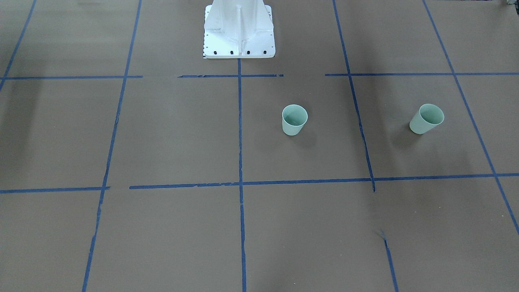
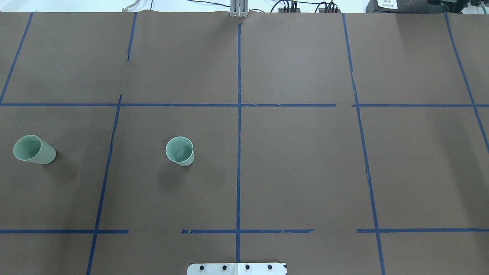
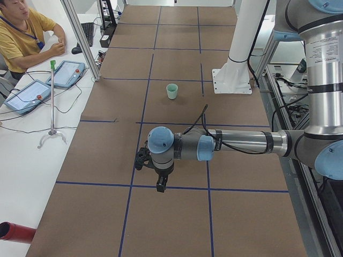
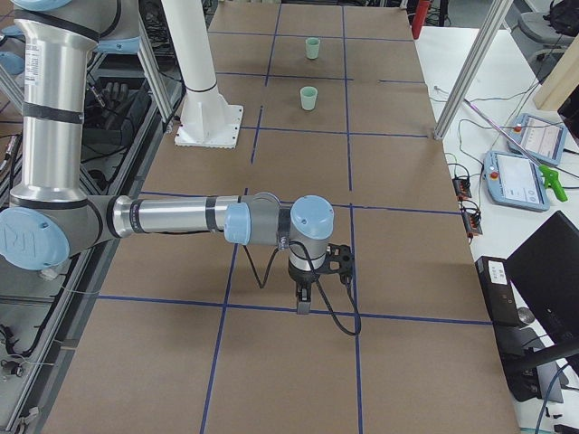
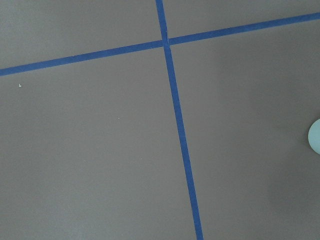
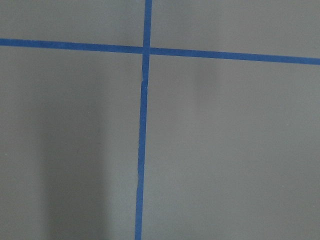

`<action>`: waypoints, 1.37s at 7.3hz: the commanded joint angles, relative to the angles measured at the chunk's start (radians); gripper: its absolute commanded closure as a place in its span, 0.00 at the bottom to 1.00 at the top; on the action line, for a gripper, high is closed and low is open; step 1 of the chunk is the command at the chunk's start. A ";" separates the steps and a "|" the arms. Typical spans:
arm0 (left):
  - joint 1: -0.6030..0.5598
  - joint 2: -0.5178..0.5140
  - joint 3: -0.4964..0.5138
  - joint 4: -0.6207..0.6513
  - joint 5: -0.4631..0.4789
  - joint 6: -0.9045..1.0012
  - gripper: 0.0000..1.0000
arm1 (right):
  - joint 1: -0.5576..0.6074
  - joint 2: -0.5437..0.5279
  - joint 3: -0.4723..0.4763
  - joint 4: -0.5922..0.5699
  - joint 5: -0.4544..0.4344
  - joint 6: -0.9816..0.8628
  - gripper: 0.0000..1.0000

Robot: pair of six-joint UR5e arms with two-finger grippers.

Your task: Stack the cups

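Waiting upright on the tabletop (image 2: 305,172), on the robot's left half, the inner cup (image 2: 179,151) and outer cup (image 2: 33,149) stand well apart, unstacked; the whole task lies ahead. The left claw (image 3: 161,184) and right claw (image 4: 303,304) hold neither cup; their opening cannot be told.

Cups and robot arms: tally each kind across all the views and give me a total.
Cups: 2 (outer cup, inner cup)
Robot arms: 2 (left arm, right arm)
Total: 4
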 commanded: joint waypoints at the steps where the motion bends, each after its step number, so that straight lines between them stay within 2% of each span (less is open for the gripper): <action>1: 0.000 -0.005 0.001 0.001 -0.002 -0.002 0.00 | 0.001 0.000 0.000 0.000 0.000 0.000 0.00; 6: 0.012 -0.086 -0.021 -0.002 -0.003 -0.018 0.00 | 0.001 0.000 0.000 0.000 0.000 0.000 0.00; 7: 0.038 -0.092 -0.027 -0.025 -0.002 -0.154 0.00 | 0.001 0.000 0.000 0.000 0.000 0.000 0.00; 10: 0.217 -0.074 -0.024 -0.322 0.023 -0.599 0.00 | 0.000 0.000 0.000 0.000 0.000 0.000 0.00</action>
